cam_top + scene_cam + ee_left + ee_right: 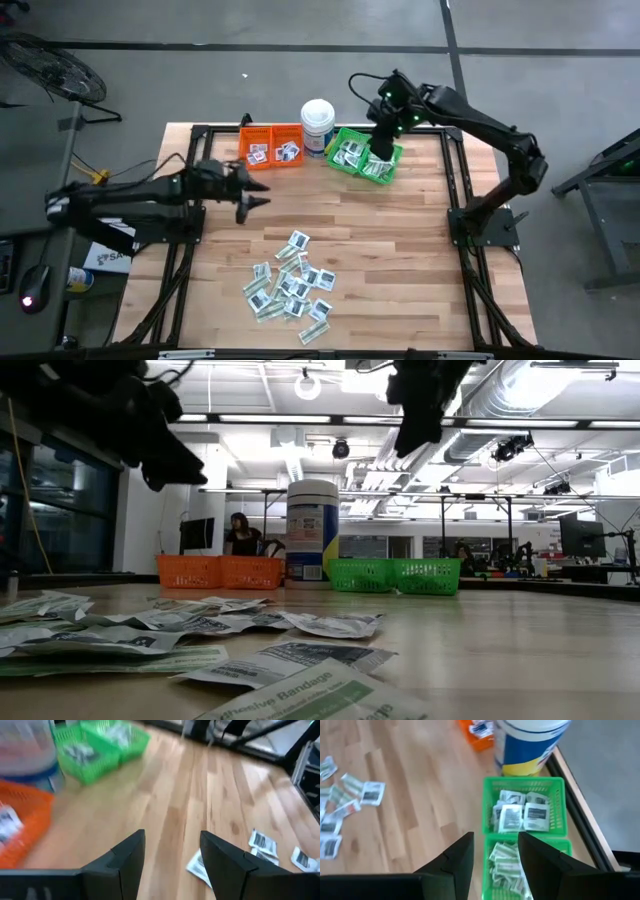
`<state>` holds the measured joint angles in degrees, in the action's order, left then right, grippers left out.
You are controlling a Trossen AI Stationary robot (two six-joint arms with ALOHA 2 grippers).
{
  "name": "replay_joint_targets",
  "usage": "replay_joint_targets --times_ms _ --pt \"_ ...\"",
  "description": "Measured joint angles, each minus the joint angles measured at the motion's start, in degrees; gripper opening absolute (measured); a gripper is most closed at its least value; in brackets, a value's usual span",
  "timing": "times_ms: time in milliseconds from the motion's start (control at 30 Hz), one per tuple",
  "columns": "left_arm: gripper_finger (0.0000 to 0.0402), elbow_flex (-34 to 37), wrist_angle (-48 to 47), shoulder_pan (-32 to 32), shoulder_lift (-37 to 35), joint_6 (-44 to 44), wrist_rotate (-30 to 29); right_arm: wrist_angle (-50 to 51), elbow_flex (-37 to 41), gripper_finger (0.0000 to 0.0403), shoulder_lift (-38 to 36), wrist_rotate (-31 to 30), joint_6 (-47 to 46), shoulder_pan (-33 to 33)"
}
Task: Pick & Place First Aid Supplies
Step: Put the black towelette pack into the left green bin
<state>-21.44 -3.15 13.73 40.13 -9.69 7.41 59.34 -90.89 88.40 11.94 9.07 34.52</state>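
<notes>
The right pincer (381, 150) hangs over the green bins (345, 165) in the upper middle of the high view, jaws apart and empty, likely just past a drop into the strip compartment. The left pincer (252, 192), open and empty, hovers over bare bench (400, 230) left of centre. Most first aid packets (290, 285) lie loose at lower centre, awaiting sorting.
</notes>
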Motion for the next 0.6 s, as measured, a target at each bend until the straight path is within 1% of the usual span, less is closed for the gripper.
replay_joint_targets --times_ms 133,233,300,500,600 --pt "0.0185 -1.03 3.28 -7.38 7.71 -5.18 -5.56 0.59 1.94 0.0145 -3.18 0.06 1.33 -1.55" --pt "0.0185 -2.22 6.31 -11.96 13.73 -9.68 -10.4 -0.53 6.83 0.0145 -6.77 0.07 1.5 -2.47" --pt "0.0185 -3.68 6.44 -14.33 17.71 -13.67 -12.44 -1.59 11.15 0.0145 -9.98 0.36 1.36 -2.87" --pt "0.0185 -9.49 6.2 -18.75 29.92 -25.67 -12.67 -7.61 24.18 0.0145 -21.32 1.28 -3.72 -4.9" --pt "0.0185 -12.07 5.52 -19.11 35.59 -32.19 -10.66 -10.6 29.29 0.0144 -26.24 1.3 -6.28 -6.57"
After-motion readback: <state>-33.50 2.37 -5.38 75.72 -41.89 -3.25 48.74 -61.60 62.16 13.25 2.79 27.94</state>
